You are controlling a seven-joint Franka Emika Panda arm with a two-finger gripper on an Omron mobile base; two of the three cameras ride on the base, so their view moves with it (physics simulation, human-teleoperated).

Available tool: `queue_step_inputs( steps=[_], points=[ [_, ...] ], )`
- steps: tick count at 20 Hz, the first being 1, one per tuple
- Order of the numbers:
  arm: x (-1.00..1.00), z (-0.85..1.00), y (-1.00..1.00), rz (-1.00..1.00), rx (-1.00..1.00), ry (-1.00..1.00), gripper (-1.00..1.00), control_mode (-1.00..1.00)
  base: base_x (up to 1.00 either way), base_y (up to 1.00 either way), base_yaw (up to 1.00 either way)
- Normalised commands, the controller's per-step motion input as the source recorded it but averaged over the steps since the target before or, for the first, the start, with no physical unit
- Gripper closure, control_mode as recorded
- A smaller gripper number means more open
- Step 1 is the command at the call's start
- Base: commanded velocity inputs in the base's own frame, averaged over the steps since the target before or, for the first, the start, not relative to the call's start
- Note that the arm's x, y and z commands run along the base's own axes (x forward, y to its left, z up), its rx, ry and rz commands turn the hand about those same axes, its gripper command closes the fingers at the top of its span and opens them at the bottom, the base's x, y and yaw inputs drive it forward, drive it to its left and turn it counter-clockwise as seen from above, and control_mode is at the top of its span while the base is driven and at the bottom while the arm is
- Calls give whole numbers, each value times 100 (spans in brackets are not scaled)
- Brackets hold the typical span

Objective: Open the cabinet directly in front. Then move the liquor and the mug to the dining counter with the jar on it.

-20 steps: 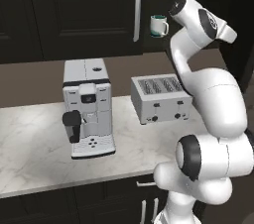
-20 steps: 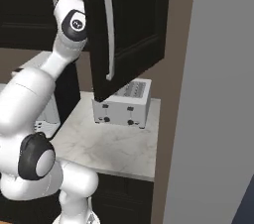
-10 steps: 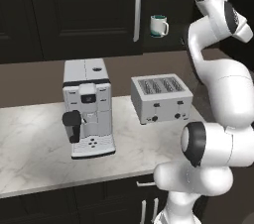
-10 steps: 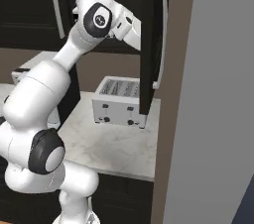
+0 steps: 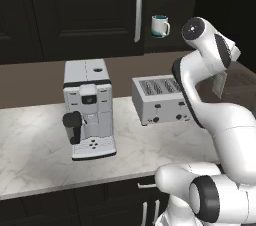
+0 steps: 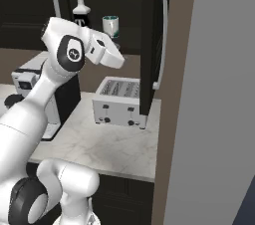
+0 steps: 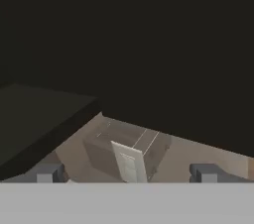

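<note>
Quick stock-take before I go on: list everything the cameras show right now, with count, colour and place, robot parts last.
cabinet: one, black-brown, above the counter; right door swung open, left door shut
mug: one, teal with pale outside, on the shelf inside the cabinet
liquor: one, dark bottle with pale neck, on the same shelf, left of the mug in the right base view
coffee machine: one, white and black, on the counter
toaster: one, silver-white, on the counter below the open cabinet
counter: one, white-grey marble
drawer fronts: dark, under the counter
gripper: one, dark fingertips, jaws open, holding nothing
</note>
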Motion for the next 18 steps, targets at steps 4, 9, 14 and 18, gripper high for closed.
queue_step_inputs(
  steps=[4, 9, 14, 18],
  points=[
    [-29, -30, 69, 58, -21, -29, -100, -100, 0, 0, 0],
    [-34, 4, 65, 52, -13, -33, -100, -100, 0, 0, 0],
    [-41, 29, 66, 43, -11, -33, -100, -100, 0, 0, 0],
    [-13, 46, 79, 26, -12, -21, -100, -100, 0, 0, 0]
  ],
)
